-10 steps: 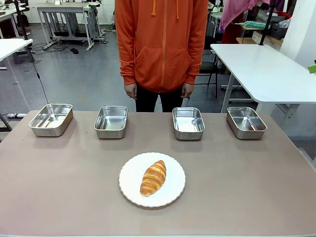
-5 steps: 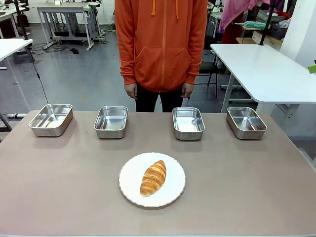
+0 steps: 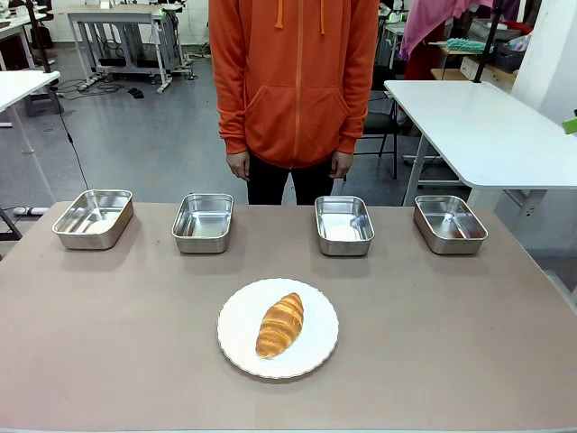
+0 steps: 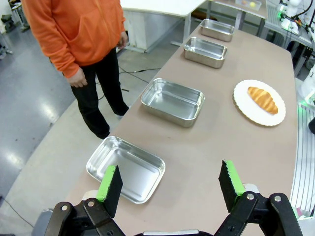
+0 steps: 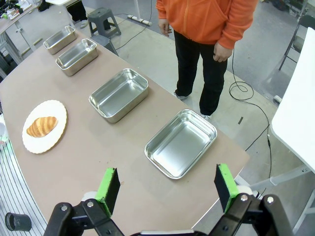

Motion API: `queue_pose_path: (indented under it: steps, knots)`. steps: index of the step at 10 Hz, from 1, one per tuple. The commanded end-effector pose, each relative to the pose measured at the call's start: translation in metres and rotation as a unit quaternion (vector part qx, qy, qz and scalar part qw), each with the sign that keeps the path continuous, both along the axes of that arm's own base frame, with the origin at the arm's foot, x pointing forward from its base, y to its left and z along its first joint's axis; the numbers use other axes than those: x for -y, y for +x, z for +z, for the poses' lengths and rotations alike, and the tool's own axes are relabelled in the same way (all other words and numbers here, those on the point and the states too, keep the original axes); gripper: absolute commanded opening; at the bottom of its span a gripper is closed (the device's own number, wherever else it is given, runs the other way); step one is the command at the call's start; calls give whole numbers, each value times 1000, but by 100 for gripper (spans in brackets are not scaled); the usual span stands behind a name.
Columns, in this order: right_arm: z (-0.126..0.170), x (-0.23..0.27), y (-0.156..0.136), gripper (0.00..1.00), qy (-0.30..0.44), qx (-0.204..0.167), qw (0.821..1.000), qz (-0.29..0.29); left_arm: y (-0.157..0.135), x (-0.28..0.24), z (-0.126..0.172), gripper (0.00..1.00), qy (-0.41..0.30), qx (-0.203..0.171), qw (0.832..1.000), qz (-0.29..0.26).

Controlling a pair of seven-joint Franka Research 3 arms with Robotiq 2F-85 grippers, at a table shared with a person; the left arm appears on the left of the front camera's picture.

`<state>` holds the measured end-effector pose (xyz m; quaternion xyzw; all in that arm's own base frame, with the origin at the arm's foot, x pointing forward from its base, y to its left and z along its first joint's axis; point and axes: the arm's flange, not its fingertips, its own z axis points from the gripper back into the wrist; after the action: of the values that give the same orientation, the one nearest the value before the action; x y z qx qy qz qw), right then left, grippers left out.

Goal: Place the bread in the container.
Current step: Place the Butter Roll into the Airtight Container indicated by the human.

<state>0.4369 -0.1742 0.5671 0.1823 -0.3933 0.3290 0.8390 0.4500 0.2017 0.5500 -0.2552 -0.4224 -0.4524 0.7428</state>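
The bread [image 3: 280, 324], a golden-brown croissant, lies on a round white plate [image 3: 238, 332] in the middle of the table. Several identical steel trays stand in a row along the far edge, and any of them could be the container [image 3: 203, 222]; all are empty. My left gripper [image 4: 170, 189] hovers open above the table's left end, short of the end tray [image 4: 126, 167], with the bread [image 4: 262, 100] far off. My right gripper [image 5: 167, 189] hovers open short of the right end tray [image 5: 181, 142]; the bread [image 5: 42, 126] lies well away from it.
A person in an orange hoodie [image 3: 295, 86] stands behind the far edge, hands [image 3: 238, 166] hanging at the sides. The brown table [image 3: 451, 343] is bare around the plate. A white table [image 3: 487, 126] stands beyond at the right.
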Motion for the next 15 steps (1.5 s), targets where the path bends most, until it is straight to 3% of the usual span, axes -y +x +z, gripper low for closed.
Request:
queue_pose_path:
  steps: [1,15]
  knots:
    - [1,0,2,100,10,9,1000,3,0,0,2,100,0,3,1000,0]
    - [1,0,2,100,10,9,1000,3,0,0,2,100,0,3,1000,0]
